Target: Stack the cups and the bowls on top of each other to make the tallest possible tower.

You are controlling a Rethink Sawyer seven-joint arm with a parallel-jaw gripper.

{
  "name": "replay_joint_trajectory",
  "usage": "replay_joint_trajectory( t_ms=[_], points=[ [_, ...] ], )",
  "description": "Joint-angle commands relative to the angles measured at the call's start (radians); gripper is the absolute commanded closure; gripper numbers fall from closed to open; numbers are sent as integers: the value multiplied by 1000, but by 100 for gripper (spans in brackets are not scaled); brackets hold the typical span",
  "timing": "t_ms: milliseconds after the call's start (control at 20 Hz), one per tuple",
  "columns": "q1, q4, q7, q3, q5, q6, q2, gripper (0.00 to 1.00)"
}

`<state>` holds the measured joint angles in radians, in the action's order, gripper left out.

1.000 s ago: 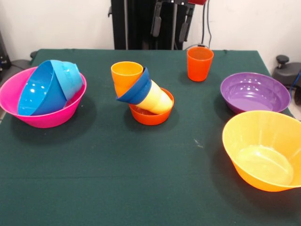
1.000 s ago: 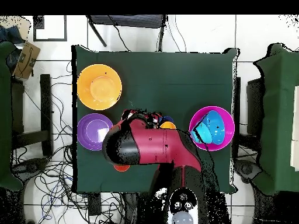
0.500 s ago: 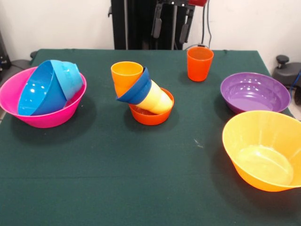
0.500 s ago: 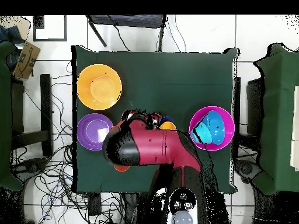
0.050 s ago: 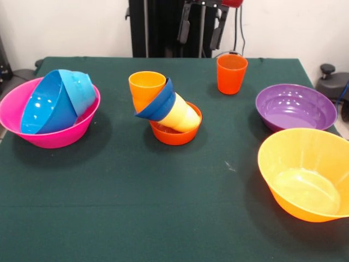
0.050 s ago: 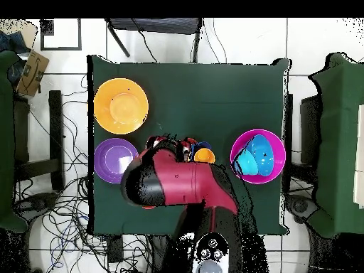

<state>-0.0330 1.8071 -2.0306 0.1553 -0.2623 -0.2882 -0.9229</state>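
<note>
On the green worktop (image 5: 163, 191) we see, at left, a pink bowl (image 5: 22, 131) holding the blue bowl (image 5: 46, 106) and cyan bowl (image 5: 80, 90). At centre the tower (image 5: 163, 109) leans over. Then the red-orange cup (image 5: 232, 73), purple bowl (image 5: 295, 106), yellow-orange bowl (image 5: 305, 172). Our tool (image 5: 203, 27) hangs open, empty, above.

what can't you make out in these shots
- Gripper: the front view cuts it off at the top edge, though its open fingers show; in the overhead view the arm covers it.
- Red-orange cup: hidden under the arm in the overhead view.
- Leaning stack: overhead, only the light orange cup and part of the dark blue bowl peek out.
- Cyan bowl: the blue bowl partly hides it in the front view.
</note>
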Motion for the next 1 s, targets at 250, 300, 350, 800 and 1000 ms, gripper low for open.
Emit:
replay_joint_trajectory(
  t_ms=[250,300,350,800,1000],
  points=[
    [5,-20,1,49,39,-111,-295,0],
    [-79,64,101,-58,167,-129,-384,0],
    [-164,149,201,-165,295,-146,-473,0],
    [164,366,317,125,231,72,-902,0],
    [287,396,14,171,-36,352,-897,0]
  ],
)
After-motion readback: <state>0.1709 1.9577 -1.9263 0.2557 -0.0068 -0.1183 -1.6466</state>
